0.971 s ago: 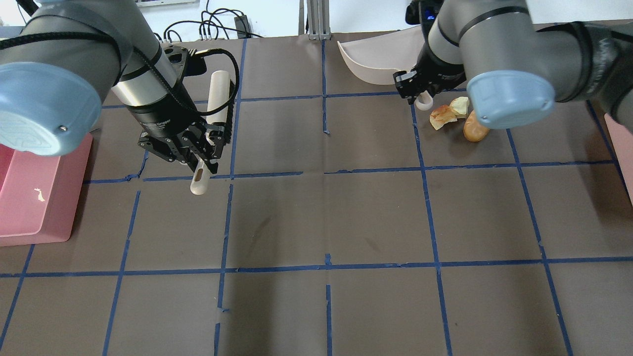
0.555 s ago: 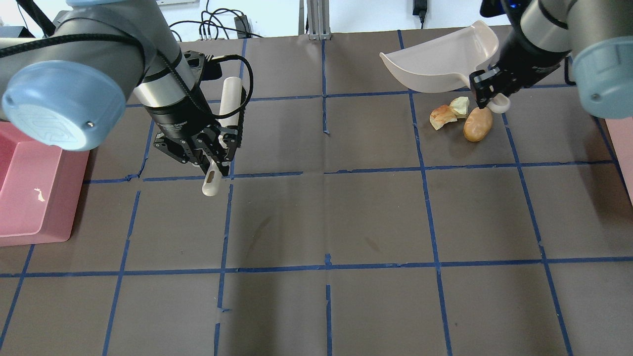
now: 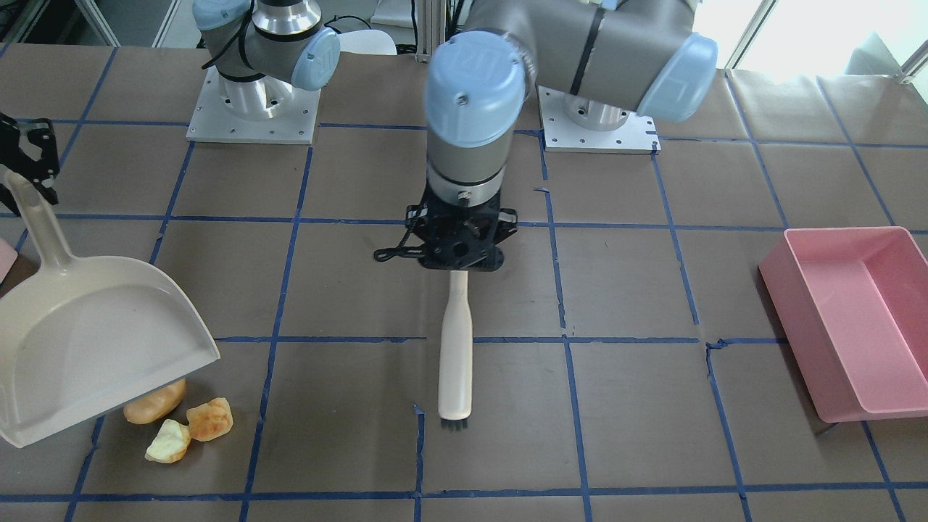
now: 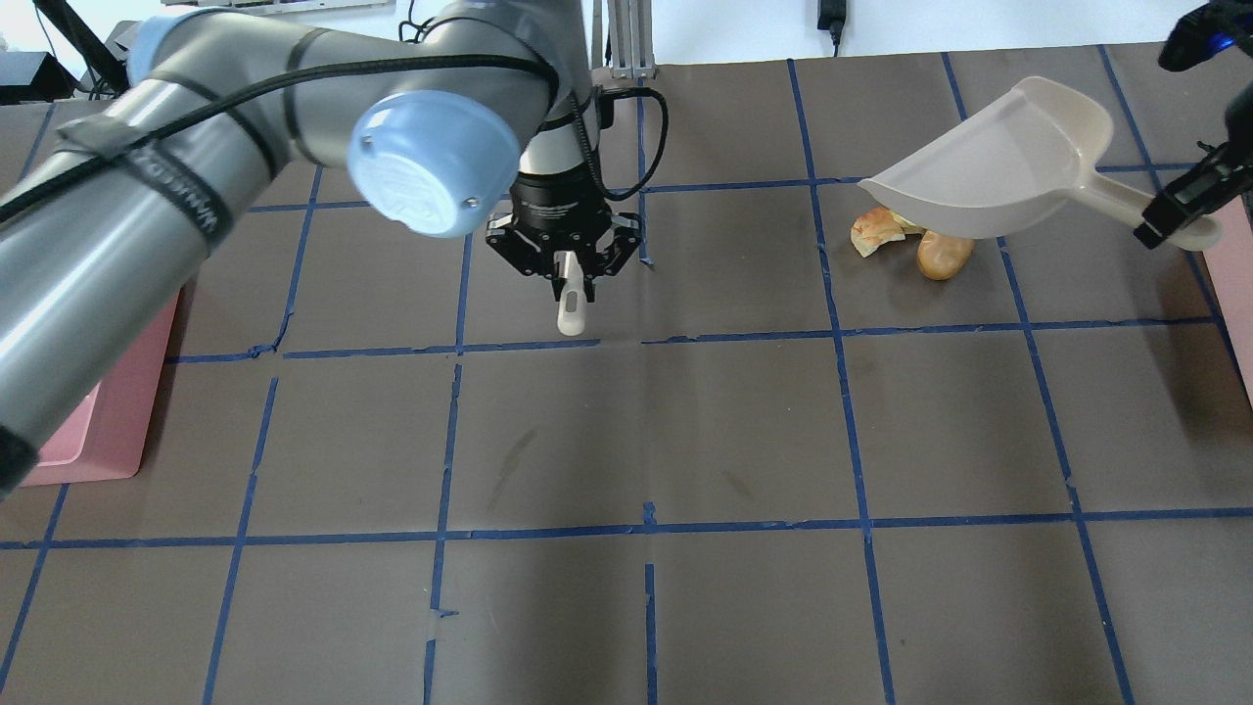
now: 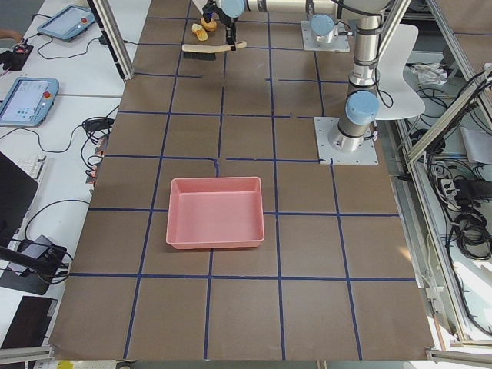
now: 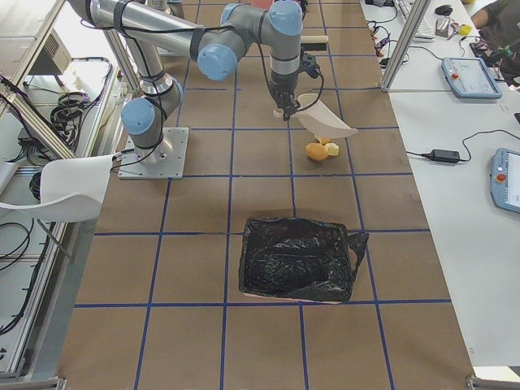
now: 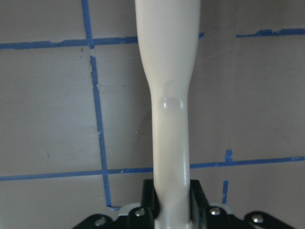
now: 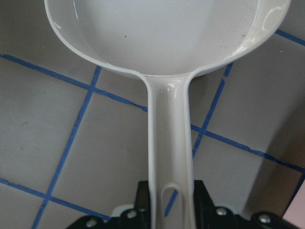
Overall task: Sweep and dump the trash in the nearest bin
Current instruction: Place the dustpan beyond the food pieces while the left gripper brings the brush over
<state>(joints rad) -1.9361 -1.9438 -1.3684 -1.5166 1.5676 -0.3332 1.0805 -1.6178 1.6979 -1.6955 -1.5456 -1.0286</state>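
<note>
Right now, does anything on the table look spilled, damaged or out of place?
Only the three small food pieces lie loose on the brown table, partly under the raised beige plastic dustpan. The blue tape grid is broken and frayed in spots. The cream-handled brush and all else look normal.

White lettering on black strap [image 4: 181, 199] wrapped round left arm [image 4: 294, 88], overhead view: printed lengthwise, capitals, roughly "WANGEDA", letters not certain. Embossed round logo on blue joint cap [image 3: 473, 71] of same arm, front-facing view: reads like "UR", faint. Same kind of embossed mark on blue cap [image 4: 433, 162] in overhead view, too faint to read. Lit screens on two handheld tablets [image 5: 25, 100] on side table [image 5: 54, 146], left exterior view: content too small to read. Another tablet [image 6: 465, 77] in right exterior view: same, unreadable. No other legible text, numbers or signs.
</note>
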